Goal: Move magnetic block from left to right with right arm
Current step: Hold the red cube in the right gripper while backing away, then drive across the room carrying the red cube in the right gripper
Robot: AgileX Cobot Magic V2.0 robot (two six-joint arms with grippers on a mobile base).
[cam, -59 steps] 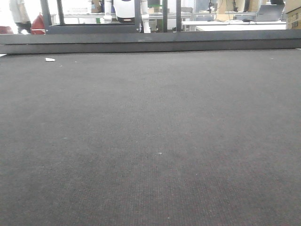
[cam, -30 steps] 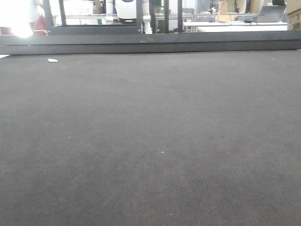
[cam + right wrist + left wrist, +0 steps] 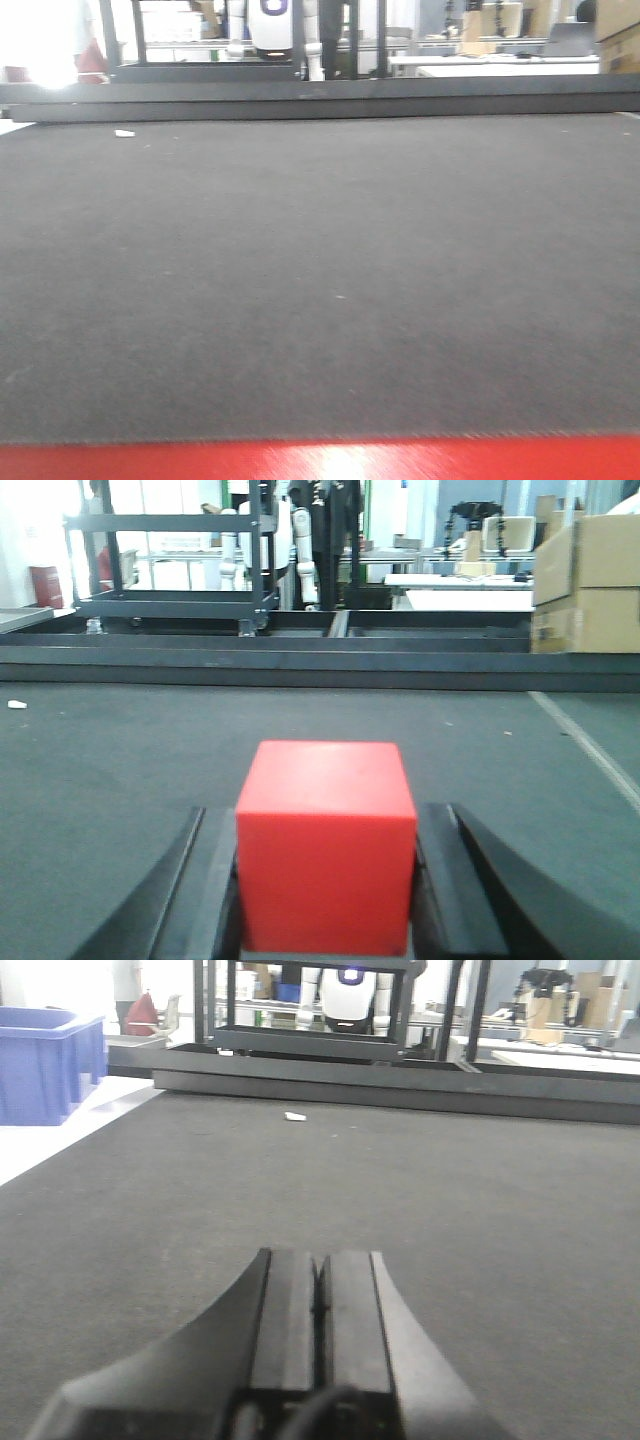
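Observation:
The magnetic block (image 3: pixel 326 850), a plain red cube, sits between the two black fingers of my right gripper (image 3: pixel 325 810) in the right wrist view, and both fingers press against its sides. It hangs well above the dark mat (image 3: pixel 120 770). My left gripper (image 3: pixel 318 1260) is shut with nothing in it, well above the same mat. A red band (image 3: pixel 320 460) runs along the whole bottom edge of the front view; I cannot tell what it is. Neither gripper shows in the front view.
A dark raised rail (image 3: pixel 320 100) borders the mat's far side. A small white scrap (image 3: pixel 295 1117) lies near it. A blue bin (image 3: pixel 45 1065) stands off the mat at the left. Cardboard boxes (image 3: pixel 585 580) stand at the far right.
The front view has moved back, so the far rail sits a little lower in the frame, and a red band has come in along the bottom edge.

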